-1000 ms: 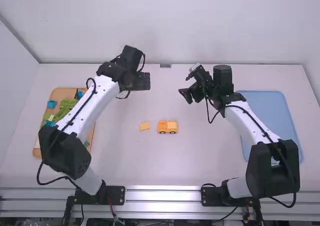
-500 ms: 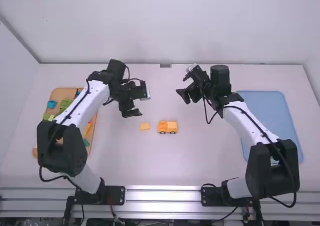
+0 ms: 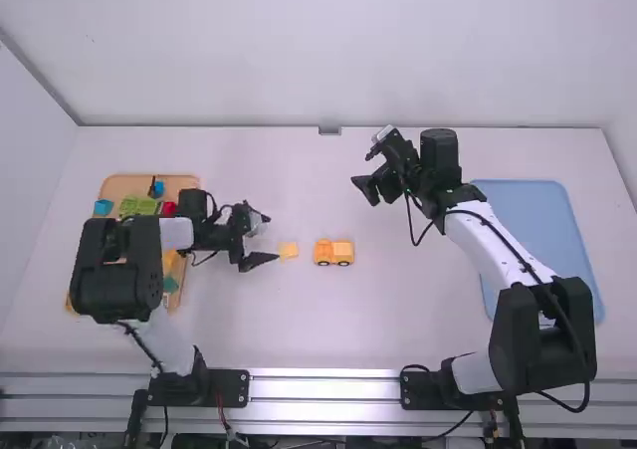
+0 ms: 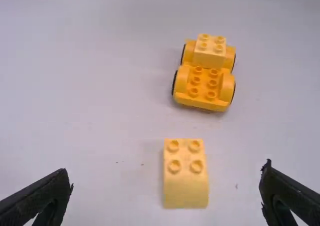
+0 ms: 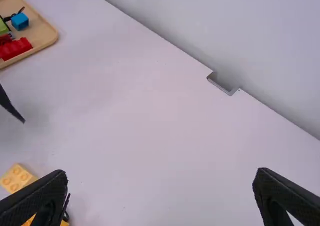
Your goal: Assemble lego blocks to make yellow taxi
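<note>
The fingers of the left gripper (image 3: pixel 261 239) are spread wide with nothing held, low over the worktop (image 3: pixel 398 310). Just beyond their tips, in line with the gap, a loose yellow block (image 4: pixel 185 173) is seen, its four studs facing up and a smooth face turned towards the gripper. The fingers of the right gripper (image 3: pixel 367 172) are also parted wide and empty, held above the worktop, farther from the arm bases than the vehicle.

Near the loose block, but apart from it, the wheeled yellow vehicle (image 4: pixel 206 75) is set upright. A paler block (image 4: pixel 210 53) is mounted on its farther end from the loose one; studs are left bare on the nearer end.

Farther out, a wooden tray (image 3: pixel 129 185) is placed at the left, partly covered by the left arm, with green pieces (image 3: pixel 137 206) and a red block (image 5: pixel 16 47) inside. At the right, a blue tray (image 3: pixel 528 230) is partly covered by the right arm.
</note>
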Available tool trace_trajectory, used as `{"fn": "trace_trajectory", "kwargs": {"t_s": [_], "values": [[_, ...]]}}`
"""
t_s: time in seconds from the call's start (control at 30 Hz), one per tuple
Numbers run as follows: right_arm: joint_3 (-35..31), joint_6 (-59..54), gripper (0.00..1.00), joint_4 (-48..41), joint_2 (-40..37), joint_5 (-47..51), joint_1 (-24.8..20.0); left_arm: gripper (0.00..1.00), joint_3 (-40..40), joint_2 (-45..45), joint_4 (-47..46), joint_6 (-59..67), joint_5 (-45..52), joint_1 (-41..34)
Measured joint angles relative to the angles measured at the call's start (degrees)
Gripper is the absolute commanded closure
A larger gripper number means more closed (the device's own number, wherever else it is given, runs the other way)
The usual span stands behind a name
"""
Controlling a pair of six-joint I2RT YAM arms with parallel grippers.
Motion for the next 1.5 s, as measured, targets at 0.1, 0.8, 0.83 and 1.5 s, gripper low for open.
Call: {"fn": "trace_trajectory", "kwargs": {"t_s": [0.1, 0.8, 0.83, 1.5], "values": [[0.0, -0.2, 0.01, 0.0, 0.0, 0.0, 0.0, 0.05, -0.9, 2.9, 3.9, -1.1, 1.4, -1.0], [0.0, -0.2, 0.01, 0.0, 0.0, 0.0, 1.0, 0.55, -2.2, 8.0, 13.8, -5.9, -6.5, -8.7], [0.0, 0.0, 0.01, 0.0, 0.0, 0.0, 1.0, 0.54, -2.2, 8.0, 13.9, -6.2, -6.6, -8.7], [0.0, -0.2, 0.01, -0.8, 0.0, 0.0, 1.0, 0.55, -2.2, 8.0, 11.4, -4.7, -6.1, -7.1]]}}
